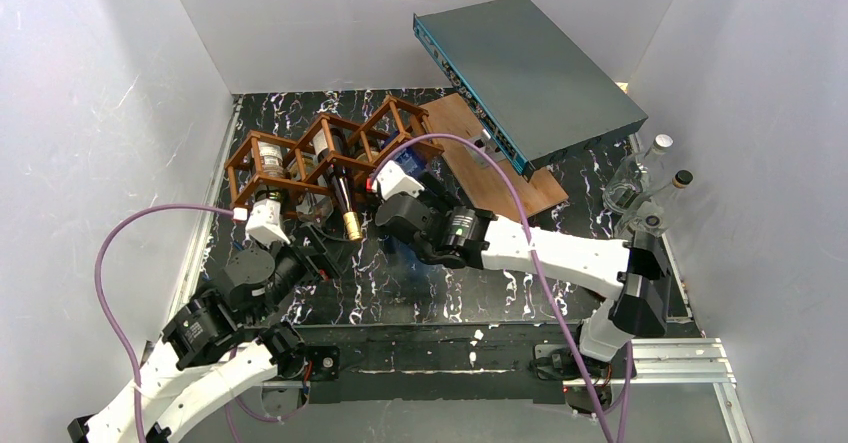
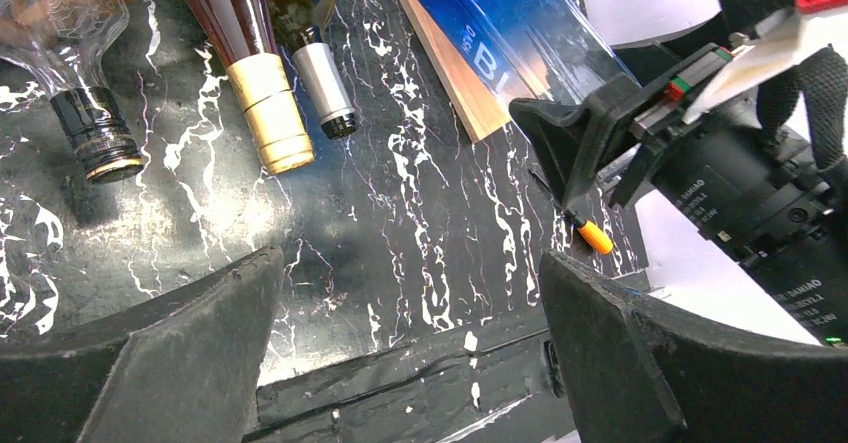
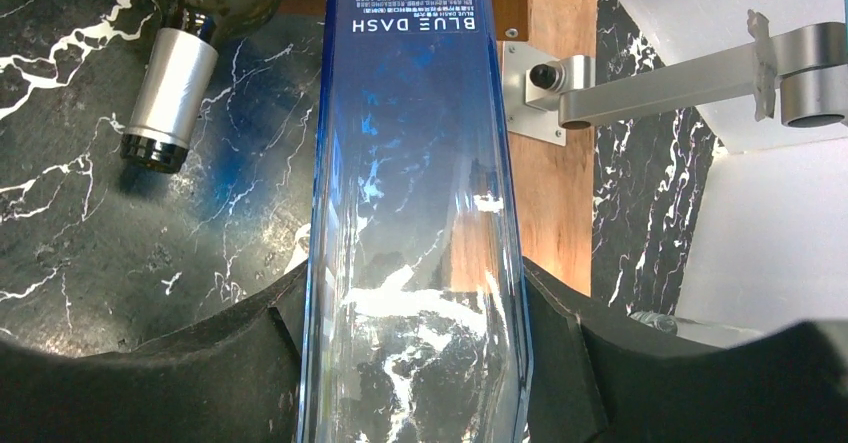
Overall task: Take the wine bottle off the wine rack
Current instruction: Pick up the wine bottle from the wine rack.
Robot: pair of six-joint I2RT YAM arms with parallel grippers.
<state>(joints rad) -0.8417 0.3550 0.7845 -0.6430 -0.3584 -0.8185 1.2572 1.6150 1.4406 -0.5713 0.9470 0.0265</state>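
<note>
The reddish-brown wine rack (image 1: 318, 148) stands at the back left with several bottles lying in it. My right gripper (image 1: 388, 203) is shut on a clear blue bottle (image 3: 415, 193) marked BLUE DASH, fingers (image 3: 250, 353) pressed on both sides of its body near the rack's right end. The blue bottle also shows in the left wrist view (image 2: 500, 23). My left gripper (image 2: 410, 343) is open and empty, low over the black marbled table in front of the rack (image 1: 322, 253). A dark bottle with a gold cap (image 2: 270, 113) and a green bottle with a silver cap (image 3: 170, 93) point toward me.
A flat brown wooden board (image 1: 495, 163) lies right of the rack, with a teal-grey flat box (image 1: 530, 68) propped above it. Clear glass bottles (image 1: 640, 178) stand at the right wall. A clear bottle with a black cap (image 2: 95, 133) lies at the rack's left. White walls enclose the table.
</note>
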